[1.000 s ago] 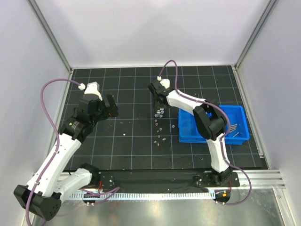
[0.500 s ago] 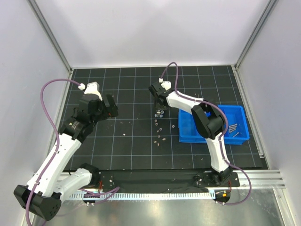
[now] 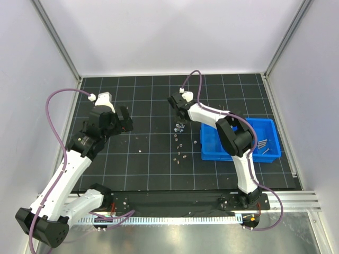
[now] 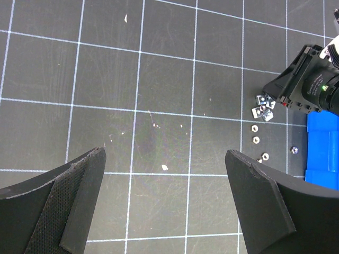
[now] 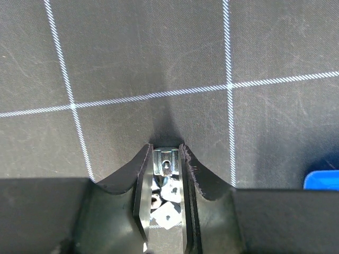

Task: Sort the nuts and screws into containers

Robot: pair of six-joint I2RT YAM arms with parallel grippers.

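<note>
A square nut (image 5: 167, 162) is pinched between the right fingers (image 5: 142, 165), at the edge of a small heap of nuts (image 3: 180, 126) near the middle of the desk (image 3: 148, 169). Loose nuts (image 3: 180, 153) trail from there toward the near edge. Just right of them, by the right edge, lies the blue three-compartment tray (image 3: 211, 152), with screws (image 3: 263, 145) toward its right end. The left fingers (image 4: 85, 180) hang spread wide, holding nothing, above the desk's left half.

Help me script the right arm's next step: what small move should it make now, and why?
Probably a short straight lift. The right gripper has its fingertips pressed against both sides of a square nut on the mat, with more nuts piled close by, so rising first should clear them before swinging to the blue tray.
</note>
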